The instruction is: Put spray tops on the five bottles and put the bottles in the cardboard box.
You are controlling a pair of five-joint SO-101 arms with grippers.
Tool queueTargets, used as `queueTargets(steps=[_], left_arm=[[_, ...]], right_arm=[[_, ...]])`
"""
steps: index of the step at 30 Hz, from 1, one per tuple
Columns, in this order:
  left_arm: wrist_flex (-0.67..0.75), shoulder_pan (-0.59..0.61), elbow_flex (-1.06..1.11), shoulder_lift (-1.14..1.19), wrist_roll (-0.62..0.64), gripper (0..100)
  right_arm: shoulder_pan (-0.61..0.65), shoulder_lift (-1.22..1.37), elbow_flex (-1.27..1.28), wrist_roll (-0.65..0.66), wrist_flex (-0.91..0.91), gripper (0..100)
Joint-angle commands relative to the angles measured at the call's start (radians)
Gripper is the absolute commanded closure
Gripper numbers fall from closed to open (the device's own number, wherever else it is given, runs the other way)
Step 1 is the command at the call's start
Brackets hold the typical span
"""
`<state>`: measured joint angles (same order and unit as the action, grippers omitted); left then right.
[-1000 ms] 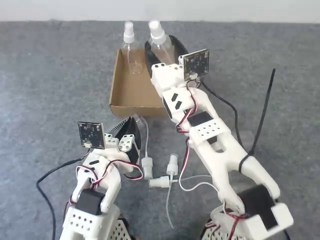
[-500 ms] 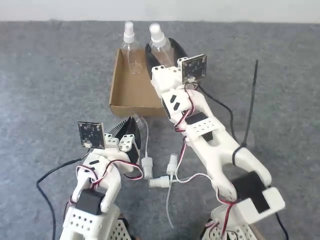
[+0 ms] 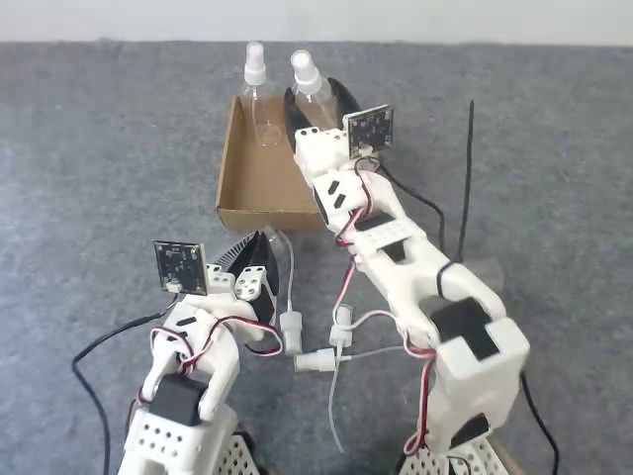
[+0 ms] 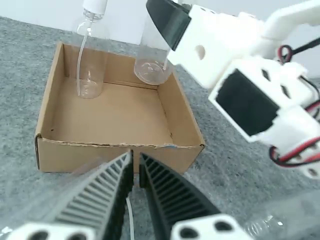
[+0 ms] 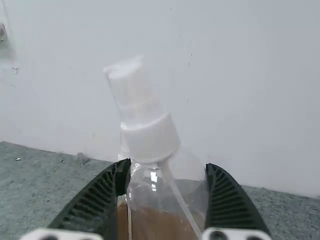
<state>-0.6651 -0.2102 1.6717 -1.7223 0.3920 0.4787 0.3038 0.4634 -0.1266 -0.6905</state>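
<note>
Nearest the bases, three loose spray tops (image 3: 292, 324) lay close together on the table (image 3: 99, 148). Just past them, at about 11 o'clock, sat the left gripper (image 4: 135, 159). It was low to the table with its jaws closed down to a slit, and I couldn't make out anything pinched in them. What looked like a bare bottle (image 3: 278, 244) lay right beside it at 3 o'clock, too clear to be sure.

Further out at 12 was the box (image 3: 259, 215). The right gripper (image 5: 166, 175) was over the box's far right corner, clamped on the shoulder of a capped bottle (image 5: 157, 192). That one was tilted, and its base seemed to hang just above the corner. A second bottle (image 3: 259, 109), also capped, stood upright in the far left corner, at 9 o'clock from the held one.

So I'd say this was mid-drop on bottle two of five. The next move would call for straightening it, lowering it onto the box floor, then letting go without knocking its neighbour.
</note>
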Motion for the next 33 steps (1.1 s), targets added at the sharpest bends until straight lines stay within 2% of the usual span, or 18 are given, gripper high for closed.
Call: queueTargets(steps=[1, 22, 33], left_arm=[[0.032, 0.003, -0.016, -0.014, -0.012, 99], [0.032, 0.064, -0.041, -0.014, -0.011, 99], [0.032, 0.064, -0.042, -0.014, -0.011, 99]], right_arm=[[-0.01, 0.019, -0.117, -0.006, -0.025, 89.7], [-0.005, 0.05, -0.161, -0.008, -0.024, 89.7], [-0.005, 0.286, -0.347, -0.009, -0.028, 89.7]])
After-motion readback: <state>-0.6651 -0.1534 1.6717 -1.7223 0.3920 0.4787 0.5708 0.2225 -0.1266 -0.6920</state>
